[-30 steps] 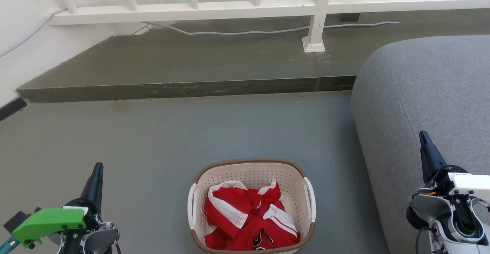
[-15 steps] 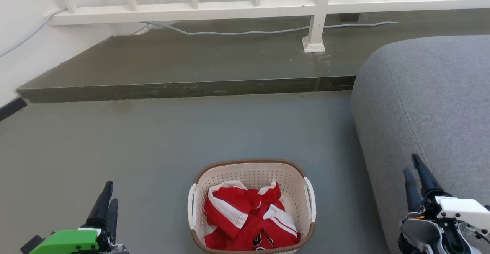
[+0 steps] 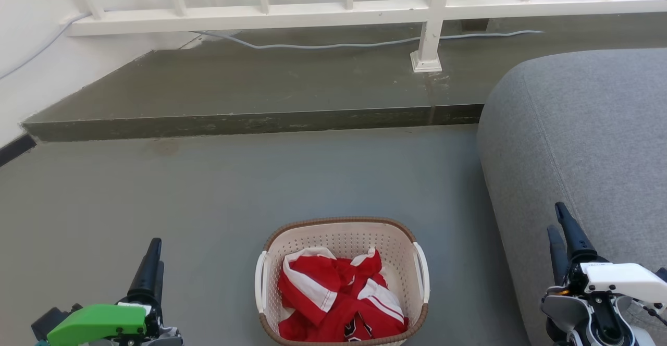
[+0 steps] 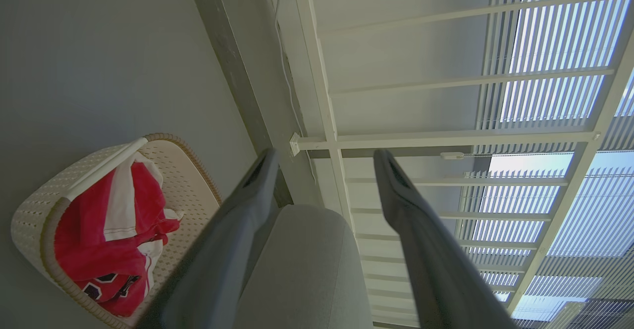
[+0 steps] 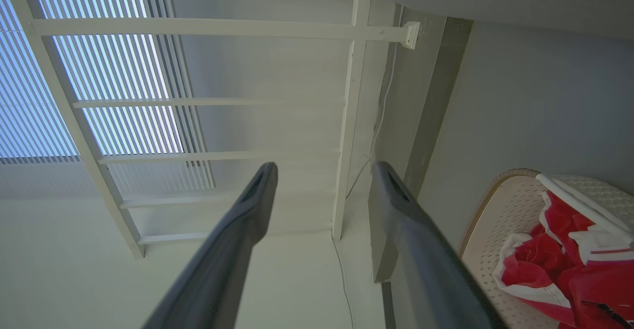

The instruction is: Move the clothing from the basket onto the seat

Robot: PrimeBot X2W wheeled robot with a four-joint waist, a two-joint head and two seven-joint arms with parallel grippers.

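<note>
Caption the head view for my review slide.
Red clothing heaped in the basket on the floor, grey seat at right; left pincer and right pincer open and empty.

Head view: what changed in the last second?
Both grippers opened and sank toward the view's bottom edge. The left gripper also drifted slightly inward, and the right gripper dropped in front of the seat. Neither took hold of anything. The clothing stays bunched in the basket; basket and seat unmoved.

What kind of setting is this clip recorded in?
Likely a home-style living space: a grey sofa seat, a laundry basket of red clothing on a grey floor, and a white railing by slatted blinds.
</note>
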